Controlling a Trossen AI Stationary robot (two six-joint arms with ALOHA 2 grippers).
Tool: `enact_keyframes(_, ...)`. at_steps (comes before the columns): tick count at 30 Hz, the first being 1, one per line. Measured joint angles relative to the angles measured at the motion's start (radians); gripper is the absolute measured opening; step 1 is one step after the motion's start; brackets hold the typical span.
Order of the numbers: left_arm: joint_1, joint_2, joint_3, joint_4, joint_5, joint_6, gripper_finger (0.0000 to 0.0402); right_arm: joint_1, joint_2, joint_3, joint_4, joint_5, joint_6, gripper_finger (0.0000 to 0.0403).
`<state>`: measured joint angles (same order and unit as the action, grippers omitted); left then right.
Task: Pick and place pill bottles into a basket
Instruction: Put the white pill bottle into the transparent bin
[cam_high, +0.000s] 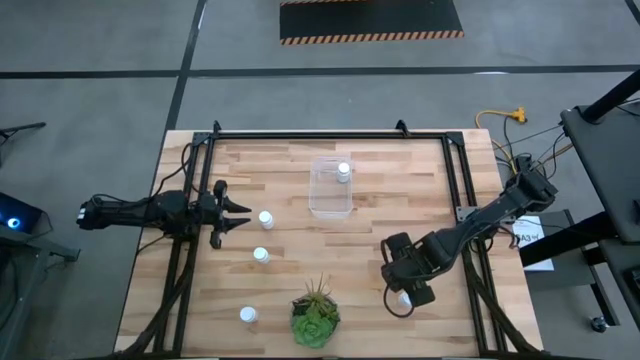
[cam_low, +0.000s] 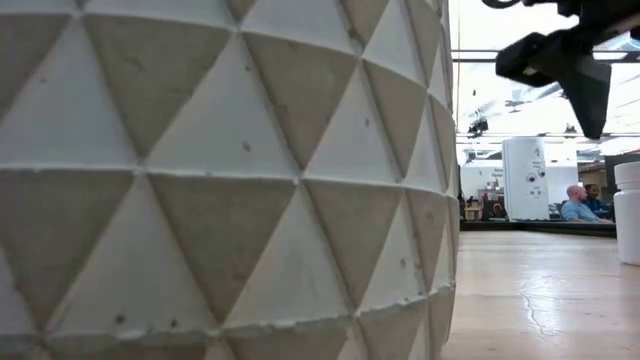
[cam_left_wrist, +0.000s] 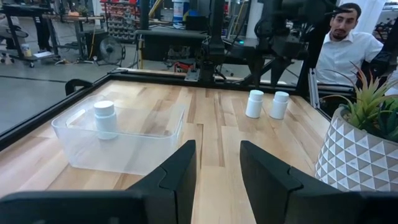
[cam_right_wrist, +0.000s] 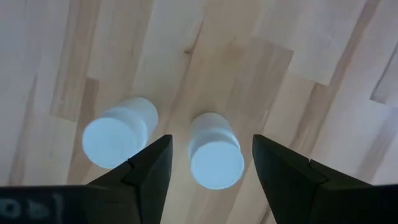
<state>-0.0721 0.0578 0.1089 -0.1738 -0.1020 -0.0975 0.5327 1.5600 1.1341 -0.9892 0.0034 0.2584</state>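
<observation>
Overhead, the right pincer (cam_high: 405, 290) hangs low over the worktop (cam_high: 400, 190) near its right front corner, right of the plant (cam_high: 315, 315). Its fingers are spread, and the right wrist view shows one upright bottle (cam_right_wrist: 214, 152) standing between them, not yet gripped; a gap shows on each side of its cap. A second bottle (cam_right_wrist: 118, 137) stands just beside it, outside one finger. From above only a bit of white (cam_high: 404, 298) shows under that pincer.

The left pincer (cam_high: 232, 212) is raised at the left side of the worktop, fingers apart and holding nothing, pointing toward the middle. A bottle (cam_high: 265, 218) stands just beyond its tips.

The basket (cam_high: 330, 188) sits at mid-worktop toward the far edge, with one bottle (cam_high: 343, 171) upright inside, at its far right corner. The left wrist view shows this bottle (cam_left_wrist: 105, 119) through the clear wall (cam_left_wrist: 124, 152).

Two more bottles stand loose on the bare wood: one (cam_high: 261, 255) left of centre, one (cam_high: 248, 315) near the front edge left of the plant.

At table height, the plant's white faceted pot (cam_low: 220, 180) fills most of the view, and a bottle (cam_low: 628, 212) shows at the right edge under a dark arm. People sit in the room behind.
</observation>
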Motion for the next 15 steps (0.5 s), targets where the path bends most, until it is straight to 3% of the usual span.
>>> enact_keyframes(15,0.0,0.0,0.0,0.0,0.0,0.0,0.0107,0.0,-0.001,-0.092,0.072,0.0,0.003,0.021)
